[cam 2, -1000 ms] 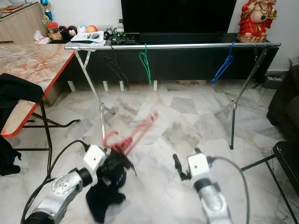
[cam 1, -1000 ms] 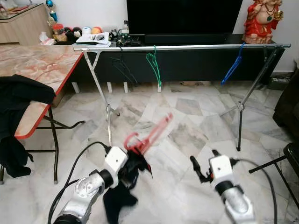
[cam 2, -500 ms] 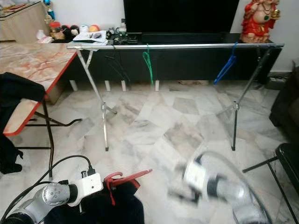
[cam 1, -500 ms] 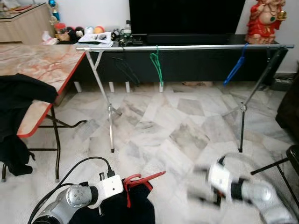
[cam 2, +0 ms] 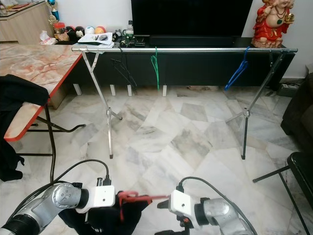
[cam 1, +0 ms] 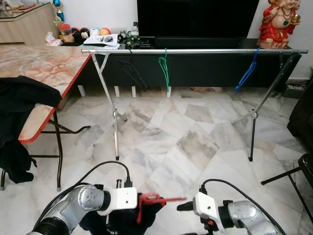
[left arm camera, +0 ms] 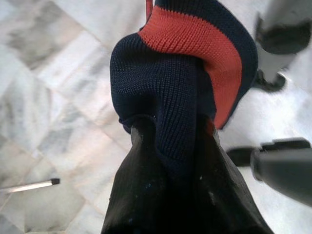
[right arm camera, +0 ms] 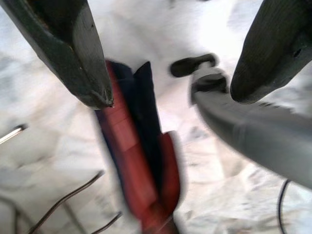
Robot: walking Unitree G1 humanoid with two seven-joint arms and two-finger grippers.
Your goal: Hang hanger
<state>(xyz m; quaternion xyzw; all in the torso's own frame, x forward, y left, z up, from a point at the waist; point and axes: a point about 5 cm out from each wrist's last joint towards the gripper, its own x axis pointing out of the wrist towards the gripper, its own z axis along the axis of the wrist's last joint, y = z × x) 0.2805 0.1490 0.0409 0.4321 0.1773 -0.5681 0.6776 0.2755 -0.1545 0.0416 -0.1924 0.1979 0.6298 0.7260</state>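
A red plastic hanger [cam 1: 155,199] lies roughly level, low above the marble floor, carrying a dark navy knitted garment with a red band [left arm camera: 180,92] that droops beneath it. Its free arm points toward the robot's right. Well beyond stands the long silver metal clothes rail [cam 1: 195,51].

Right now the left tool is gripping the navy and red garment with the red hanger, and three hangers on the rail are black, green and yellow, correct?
Not quite: the third hanger on the rail is blue, not yellow, as the left eye view shows. The black hanger and green hanger are right, and the left tool does grip the garment with the red hanger.
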